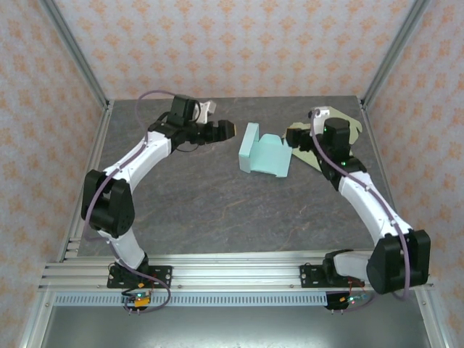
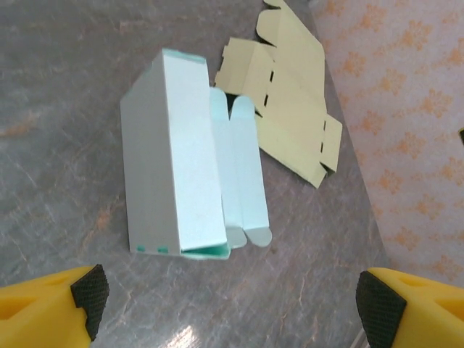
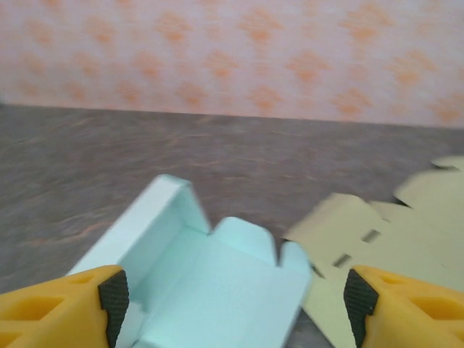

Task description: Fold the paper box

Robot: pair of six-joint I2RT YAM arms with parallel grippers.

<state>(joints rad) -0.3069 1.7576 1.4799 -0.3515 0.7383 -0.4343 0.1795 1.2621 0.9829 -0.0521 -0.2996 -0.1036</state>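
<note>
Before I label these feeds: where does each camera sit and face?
Top external: above and behind, facing down on the table; both arms show.
Left wrist: on the left gripper, facing down onto the teal box; fingertips show.
Right wrist: on the right gripper, facing low over the box to a wall.
All share box and yellow sheet.

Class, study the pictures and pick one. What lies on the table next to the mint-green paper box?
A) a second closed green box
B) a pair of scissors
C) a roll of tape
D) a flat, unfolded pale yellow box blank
D: a flat pale yellow box blank, slots and tabs showing, lies beside the mint-green paper box on the table.
</note>
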